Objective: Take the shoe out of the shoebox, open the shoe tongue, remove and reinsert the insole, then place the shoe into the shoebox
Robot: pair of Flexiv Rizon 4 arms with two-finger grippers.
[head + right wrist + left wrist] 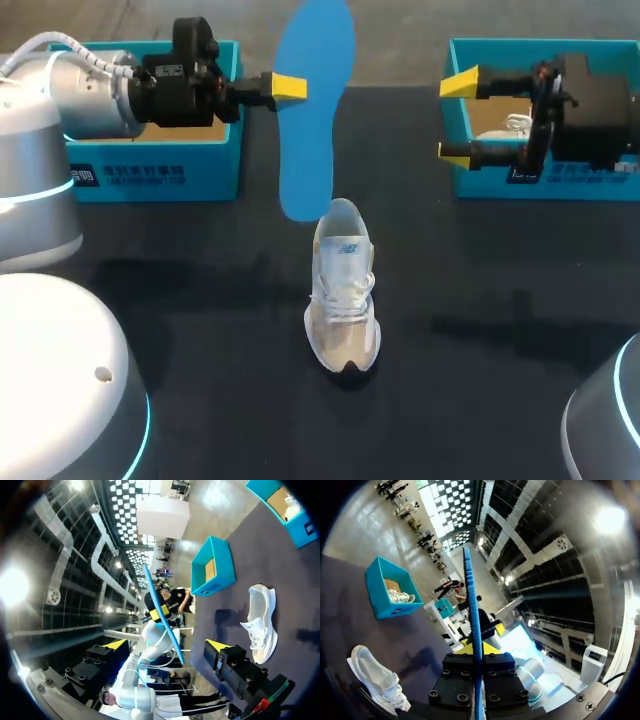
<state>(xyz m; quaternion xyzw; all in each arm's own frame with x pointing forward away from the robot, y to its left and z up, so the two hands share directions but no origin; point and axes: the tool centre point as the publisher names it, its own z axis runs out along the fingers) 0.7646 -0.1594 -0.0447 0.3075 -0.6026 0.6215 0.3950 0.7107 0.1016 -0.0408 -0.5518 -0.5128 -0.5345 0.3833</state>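
Observation:
A blue insole (315, 110) hangs upright in the air above the back middle of the table, with my left gripper (290, 87) shut on its edge. From the left wrist the insole (472, 630) shows edge-on between the closed fingers of my left gripper (477, 652). Below it a white shoe (343, 300) stands on the black table, toe toward the front; it also shows in the wrist views (375, 677) (262, 622). My right gripper (457, 118) hovers open and empty by the right shoebox (560, 185), facing the insole (162, 612).
A teal shoebox (150, 170) sits at the back left under my left arm. The right teal shoebox (390, 592) holds a second white shoe (517, 125). Dark table surface (200, 300) lies on both sides of the standing shoe.

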